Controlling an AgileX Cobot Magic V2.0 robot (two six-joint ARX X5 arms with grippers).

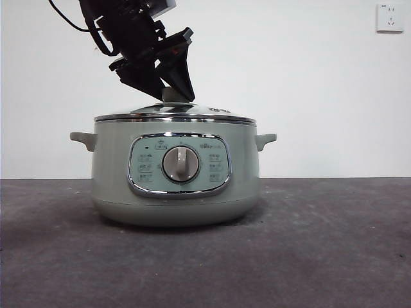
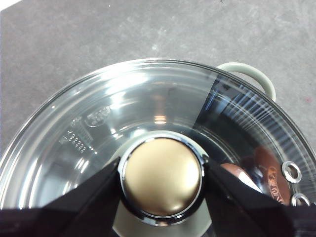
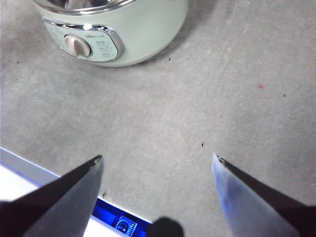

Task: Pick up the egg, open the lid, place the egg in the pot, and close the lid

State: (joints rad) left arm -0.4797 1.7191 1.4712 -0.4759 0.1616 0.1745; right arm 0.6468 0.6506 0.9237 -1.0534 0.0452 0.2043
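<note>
Left tool [image 2: 162,177] is closed on the knob of the lid [image 2: 123,113], seated on the pot [image 1: 176,192]. Egg [image 2: 269,165] lies inside, at 4 o'clock from the knob. Right tool [image 3: 157,160] hangs wide open, empty, above the counter [image 3: 197,98].

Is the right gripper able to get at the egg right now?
Probably not. The egg lies inside the pot under the glass lid, whose knob the left gripper clamps; the right gripper hangs open over bare table.
</note>
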